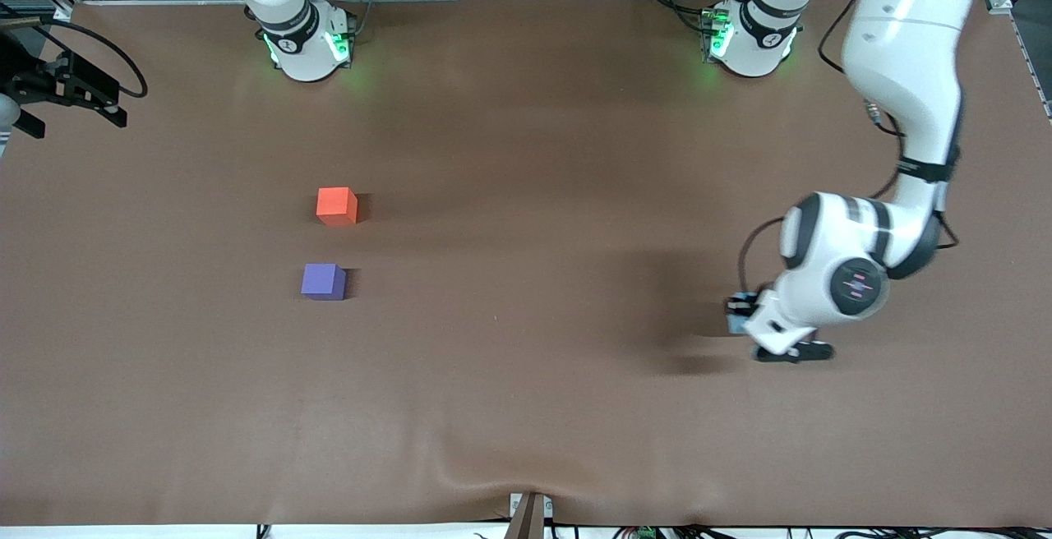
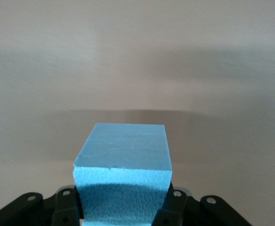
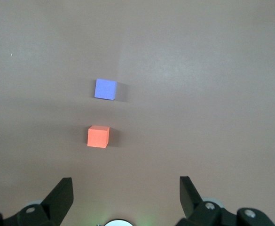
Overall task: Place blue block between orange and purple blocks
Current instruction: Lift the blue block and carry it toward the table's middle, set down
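Between the left end effector (image 2: 123, 207) fingers, gripped level: blue block (image 2: 123, 153).

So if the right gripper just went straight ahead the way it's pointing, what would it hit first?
Probably bare table. The open right gripper looks down on it, with the orange block slightly off its line, though depth is unclear.

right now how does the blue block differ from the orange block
The blue block sits between the left hand's fingers toward the left arm's end of the table; the orange block rests free on the table toward the right arm's end, beside the purple block. One is sky-blue, the other orange-red. Both are matte cubes.
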`<state>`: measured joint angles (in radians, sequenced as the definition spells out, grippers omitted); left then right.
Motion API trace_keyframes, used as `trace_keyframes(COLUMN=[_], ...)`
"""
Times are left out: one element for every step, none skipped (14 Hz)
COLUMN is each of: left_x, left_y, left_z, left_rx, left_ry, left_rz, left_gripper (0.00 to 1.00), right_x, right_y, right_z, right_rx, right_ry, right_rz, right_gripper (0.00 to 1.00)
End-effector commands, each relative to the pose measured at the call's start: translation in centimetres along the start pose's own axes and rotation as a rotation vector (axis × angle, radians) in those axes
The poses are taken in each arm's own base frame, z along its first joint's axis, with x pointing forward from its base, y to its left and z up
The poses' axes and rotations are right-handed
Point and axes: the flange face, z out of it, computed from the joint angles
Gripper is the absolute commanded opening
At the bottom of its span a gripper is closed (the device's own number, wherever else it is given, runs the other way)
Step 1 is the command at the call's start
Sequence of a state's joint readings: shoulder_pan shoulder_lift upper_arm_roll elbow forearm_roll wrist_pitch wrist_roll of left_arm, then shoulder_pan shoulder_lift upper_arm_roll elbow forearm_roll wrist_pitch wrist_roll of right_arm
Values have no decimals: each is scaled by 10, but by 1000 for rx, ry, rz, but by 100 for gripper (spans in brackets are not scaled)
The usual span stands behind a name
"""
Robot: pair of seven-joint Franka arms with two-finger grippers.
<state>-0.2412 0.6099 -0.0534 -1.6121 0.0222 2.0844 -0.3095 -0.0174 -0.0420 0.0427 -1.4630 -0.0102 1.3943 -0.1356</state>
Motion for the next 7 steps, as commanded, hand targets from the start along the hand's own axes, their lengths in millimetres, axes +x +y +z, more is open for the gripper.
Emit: trace_keyframes(left_x=[-51, -68, -85, -99, -116, -134, -149], left_y=[105, 143, 182, 214, 245, 274, 302], left_z=[-10, -14, -17, -13, -5, 8, 16], left_rx=[45, 31, -4, -31, -46, -52, -58], left_ry=[-2, 4, 1, -16, -34, -51, -50], left_rz=[25, 32, 29, 18, 22, 24, 33], left_gripper=[0, 0, 0, 0, 0, 0, 0], right_x=[1, 1, 1, 1, 1, 1, 1], right_y=[0, 0, 0, 0, 0, 0, -1], right_z=[-1, -2, -1, -1, -1, -1, -1], right_rx=[16, 15, 16, 16, 16, 16, 16], right_ry=[4, 8, 5, 4, 4, 4, 4], right_rz=[-9, -9, -9, -9, -9, -9, -11], right_gripper=[100, 100, 100, 100, 100, 100, 100])
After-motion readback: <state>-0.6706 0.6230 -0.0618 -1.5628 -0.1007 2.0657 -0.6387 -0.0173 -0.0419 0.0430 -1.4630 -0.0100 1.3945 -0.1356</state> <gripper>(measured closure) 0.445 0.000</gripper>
